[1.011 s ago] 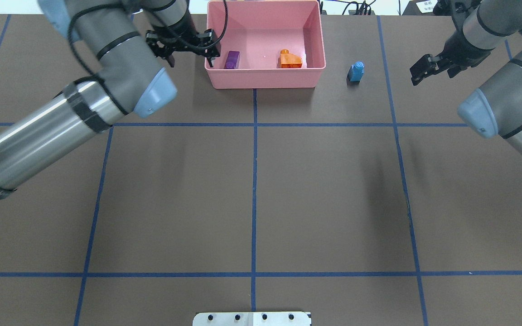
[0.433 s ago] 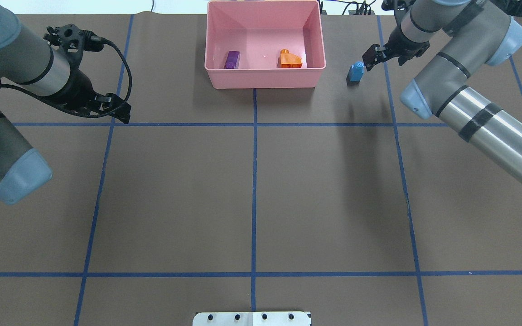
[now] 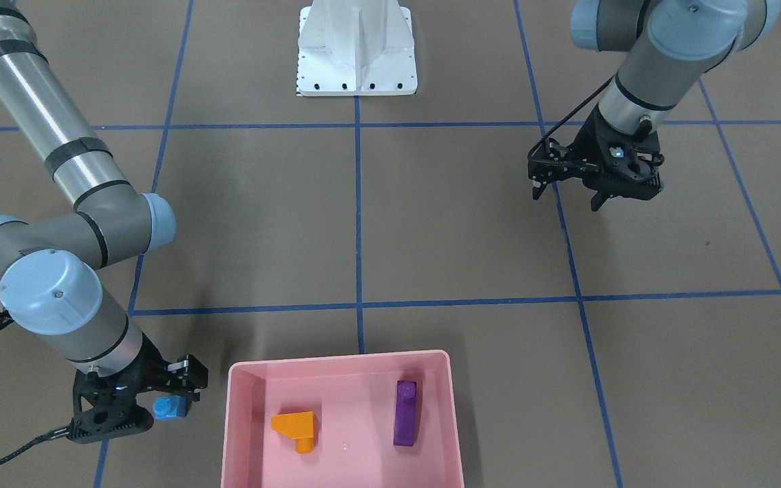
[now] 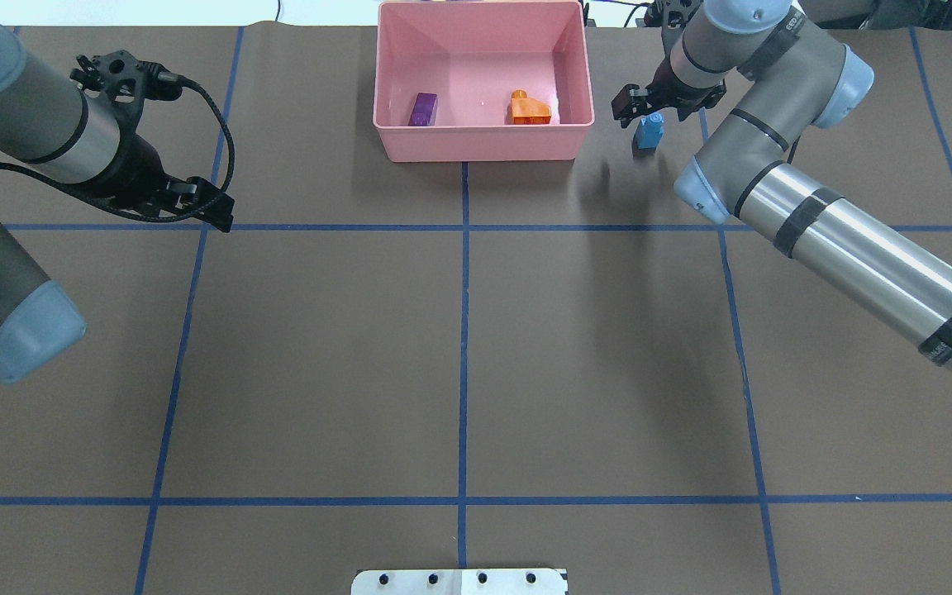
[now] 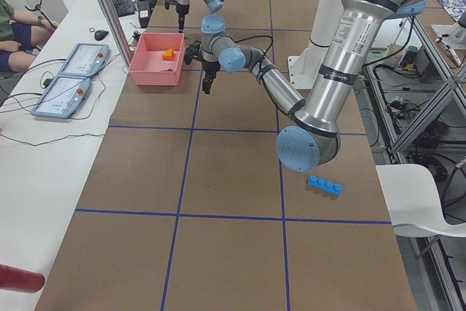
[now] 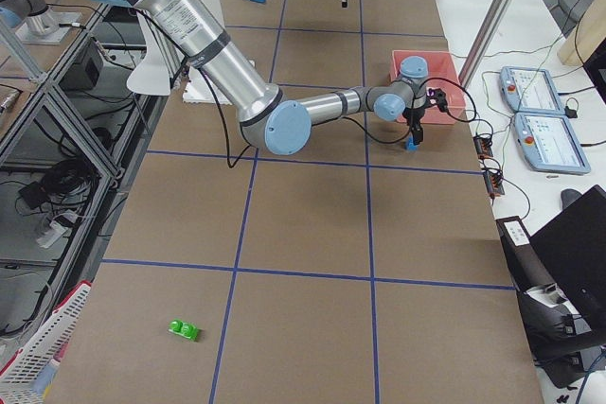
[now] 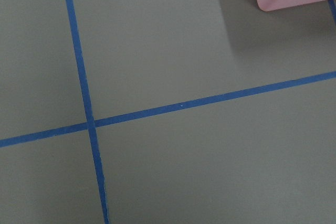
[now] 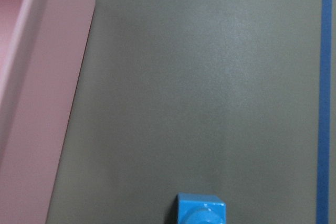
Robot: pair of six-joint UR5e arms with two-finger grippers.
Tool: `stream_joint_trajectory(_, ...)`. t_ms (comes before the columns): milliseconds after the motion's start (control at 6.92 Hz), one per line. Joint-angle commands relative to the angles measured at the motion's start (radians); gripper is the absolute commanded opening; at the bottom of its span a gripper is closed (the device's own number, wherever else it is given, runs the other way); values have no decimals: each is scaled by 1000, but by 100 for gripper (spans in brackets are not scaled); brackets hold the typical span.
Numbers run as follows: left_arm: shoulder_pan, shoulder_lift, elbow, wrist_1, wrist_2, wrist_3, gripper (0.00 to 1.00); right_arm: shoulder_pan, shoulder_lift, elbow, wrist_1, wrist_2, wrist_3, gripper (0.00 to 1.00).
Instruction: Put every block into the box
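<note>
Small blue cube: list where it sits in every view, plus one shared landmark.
Front-facing: cube lower left, left of the pink box.
Overhead: cube upper right, right of the box.
Exterior left: cannot make it out.
Exterior right: cube right of centre, below the box.
Left wrist: not in it.
Right wrist: cube at bottom edge, box at left.
Landmark: the pink box.

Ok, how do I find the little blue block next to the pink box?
Find the pink box at the top of the overhead view. Just past its right wall, the little blue block stands by the right end effector. The purple block and orange block lie inside the box; this one doesn't.
</note>
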Motion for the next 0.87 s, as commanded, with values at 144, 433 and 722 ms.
stream_joint_trajectory(144,4,-4,10,0,6,-6,100,-16,9,-58,48,-36,11,90)
stream_joint_trajectory(433,4,-6,13,0,7,-6,100,-16,6,-58,46,-36,13,19)
stream_joint_trajectory(722,6,-6,19,-5,7,-6,100,-2,8,-53,46,-31,16,0)
